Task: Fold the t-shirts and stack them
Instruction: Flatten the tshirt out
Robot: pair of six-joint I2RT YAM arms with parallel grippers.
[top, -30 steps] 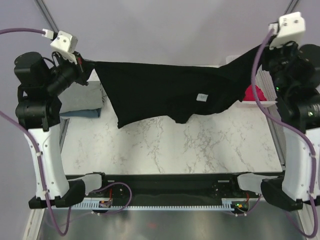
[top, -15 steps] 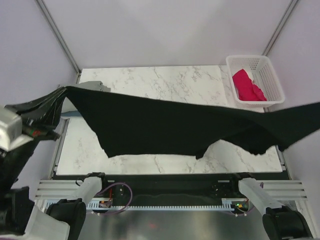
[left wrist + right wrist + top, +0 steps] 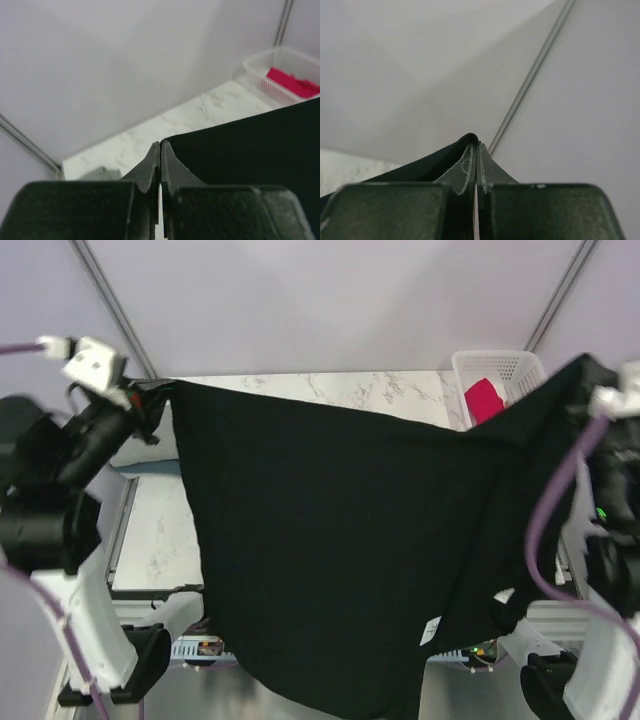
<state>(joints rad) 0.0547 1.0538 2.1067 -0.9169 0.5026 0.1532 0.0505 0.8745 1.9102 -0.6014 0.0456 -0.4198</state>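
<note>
Nearest, the lower part of the black t-shirt hangs down past the near edge of the marble table and covers the rail between the arm bases. Its small white neck label shows near the right. The shirt is held up in the air as one broad sheet spanning most of the table from left to right.

Farther back, the left gripper has its fingers pressed together on the shirt's upper left corner, and the cloth runs off to the right from the tips. The right gripper is clamped the same way on the upper right edge, with a thin fold of black cloth pinched between its fingers.

At the far right corner stands the white lattice basket, partly hidden behind the raised cloth, with a crimson-pink t-shirt lying in it
</note>
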